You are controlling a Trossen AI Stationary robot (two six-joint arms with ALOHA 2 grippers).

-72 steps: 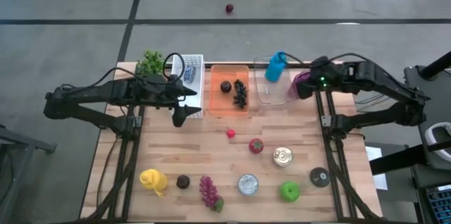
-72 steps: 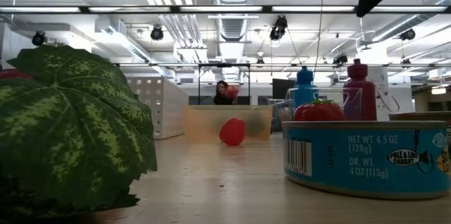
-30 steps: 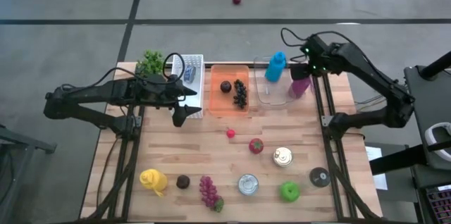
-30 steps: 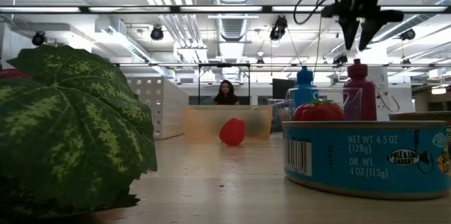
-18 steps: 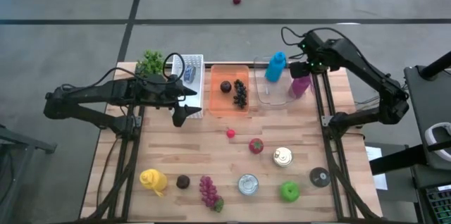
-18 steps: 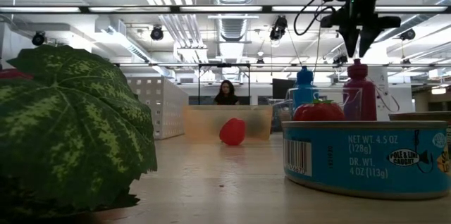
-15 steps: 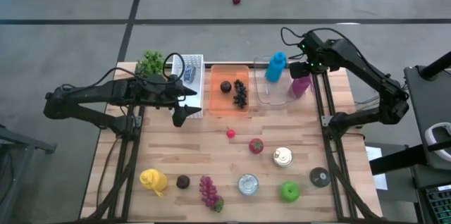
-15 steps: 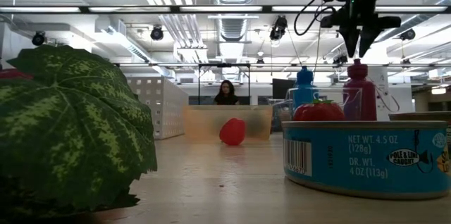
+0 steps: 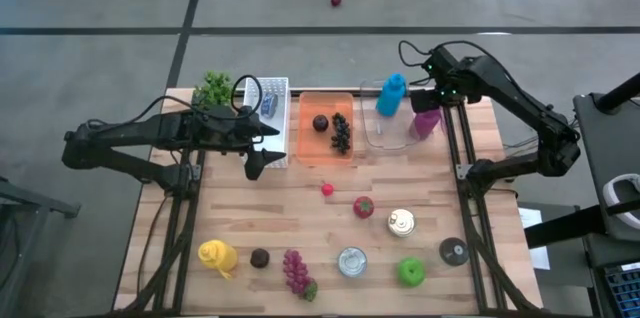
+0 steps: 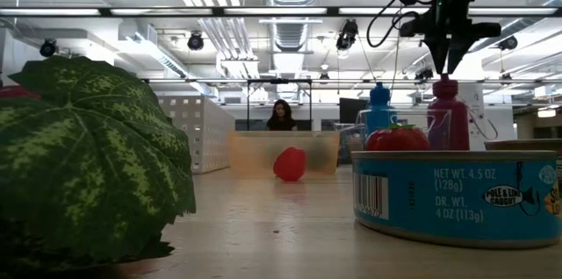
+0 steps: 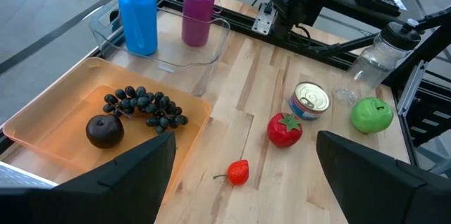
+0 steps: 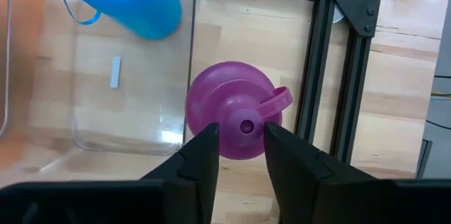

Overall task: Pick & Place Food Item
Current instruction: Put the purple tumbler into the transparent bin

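My right gripper (image 9: 435, 96) hangs pointing down over the purple bottle (image 9: 427, 121), which stands upright just outside a clear bin (image 9: 385, 140) holding a blue bottle (image 9: 391, 94). In the right wrist view it (image 12: 241, 131) is open, with its fingers on either side of the spout on the purple cap (image 12: 211, 104). The low view puts its tips (image 10: 448, 67) just above that cap. My left gripper (image 9: 256, 163) is open and waits above the table, next to the orange tray (image 9: 308, 150) holding a dark plum (image 9: 320, 123) and grapes (image 9: 341, 134).
On the boards lie a small red fruit (image 9: 327, 190), a tomato (image 9: 363, 207), two cans (image 9: 401, 222) (image 9: 351, 261), a green apple (image 9: 411, 272), a dark disc (image 9: 453, 251), purple grapes (image 9: 296, 271), a yellow item (image 9: 216, 256) and a white basket (image 9: 272, 108). A small ball (image 9: 335, 0) lies on the floor.
My right gripper has come down toward the purple bottle's cap, staying pointed downward. Nothing on the table has shifted.
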